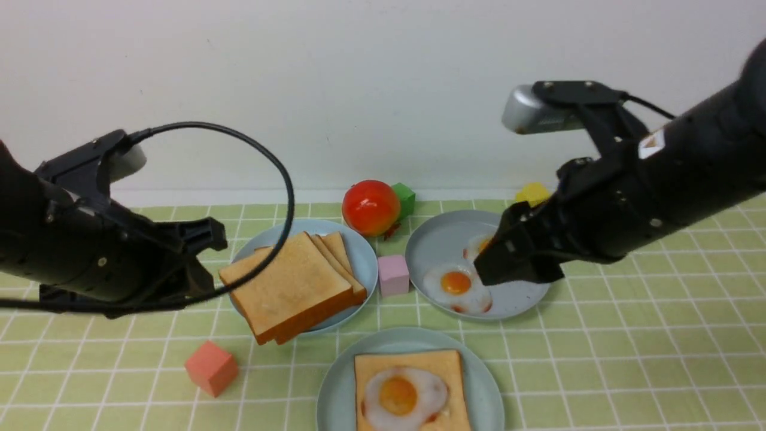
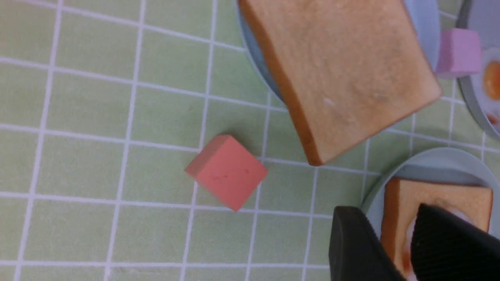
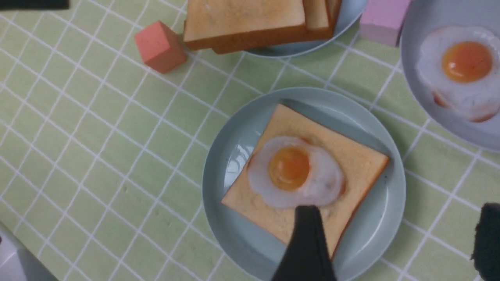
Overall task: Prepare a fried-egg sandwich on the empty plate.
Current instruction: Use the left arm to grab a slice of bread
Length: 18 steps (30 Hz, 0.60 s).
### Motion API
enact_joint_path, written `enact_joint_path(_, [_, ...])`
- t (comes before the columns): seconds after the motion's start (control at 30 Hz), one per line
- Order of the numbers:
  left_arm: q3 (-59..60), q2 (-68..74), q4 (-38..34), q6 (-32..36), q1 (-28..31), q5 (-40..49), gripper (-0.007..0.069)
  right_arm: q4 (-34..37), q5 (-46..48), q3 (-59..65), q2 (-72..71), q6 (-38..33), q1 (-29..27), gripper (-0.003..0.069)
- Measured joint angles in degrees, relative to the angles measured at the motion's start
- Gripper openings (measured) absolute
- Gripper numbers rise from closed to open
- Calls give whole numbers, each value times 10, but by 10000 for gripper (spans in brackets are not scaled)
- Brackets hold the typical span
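Note:
The pale aqua plate (image 1: 334, 383) (image 3: 218, 187) sits at the front centre. One toast slice (image 1: 446, 365) (image 3: 351, 164) lies on it, with a fried egg (image 1: 402, 397) (image 3: 295, 171) on top and nothing over the egg. A stack of toast slices (image 1: 293, 287) (image 2: 343, 78) rests on a greyer plate (image 1: 362, 257) to the left. My right gripper (image 1: 502, 266) (image 3: 396, 246) hovers open and empty over the egg plate (image 1: 440, 239). My left gripper (image 1: 206, 257) (image 2: 394, 249) hangs left of the toast stack, open, with nothing between its fingers.
Another fried egg (image 1: 458, 284) lies on the egg plate, a further one partly hidden behind my right gripper. A pink cube (image 1: 393, 274) stands between the two back plates and a salmon cube (image 1: 210, 368) at front left. A tomato (image 1: 371, 206), a green block (image 1: 406, 197) and a yellow block (image 1: 532, 193) line the wall.

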Motion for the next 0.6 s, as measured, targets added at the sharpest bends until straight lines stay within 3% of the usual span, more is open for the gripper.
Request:
enact_joint_path(0.23, [0, 113, -209, 168, 60, -14, 267, 8, -12, 70, -78, -56, 1, 544])
enact_joint_path(0.43, [-18, 184, -247, 201, 62, -30, 358, 19, -13, 76, -99, -72, 1, 545])
enact_joint_path(0.6, [-33, 216, -263, 217, 62, -56, 377, 25, -11, 76, -99, -72, 1, 545])
